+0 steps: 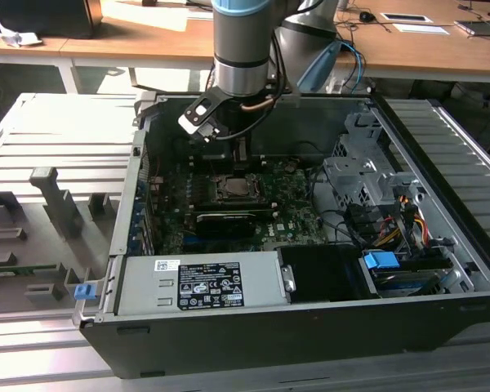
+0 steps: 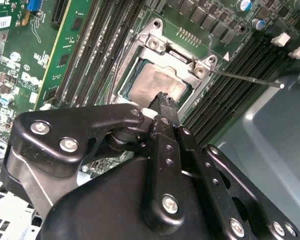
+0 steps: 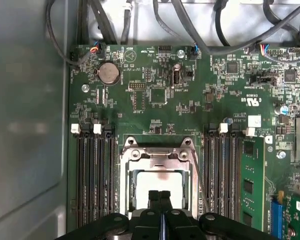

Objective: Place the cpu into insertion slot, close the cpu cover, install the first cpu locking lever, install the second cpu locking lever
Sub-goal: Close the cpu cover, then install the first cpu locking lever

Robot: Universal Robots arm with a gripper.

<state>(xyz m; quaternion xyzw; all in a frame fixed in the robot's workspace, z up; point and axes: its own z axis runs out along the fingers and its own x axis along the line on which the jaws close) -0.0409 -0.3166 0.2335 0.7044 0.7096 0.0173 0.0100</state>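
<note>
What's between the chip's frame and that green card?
In the first wrist view: a thin metal rod beside the cpu cover, then long black slots.

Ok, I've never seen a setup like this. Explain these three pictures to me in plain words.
A robot arm reaches into an open computer case; the exterior view watches from outside. Both wrist views come from cameras riding on the arm. They look past its black jaws, which are shut with nothing between them, at the green circuit board. At the jaw tips sits the cpu, a pale square chip, framed by the silvery cpu cover lying flat around it.
</note>
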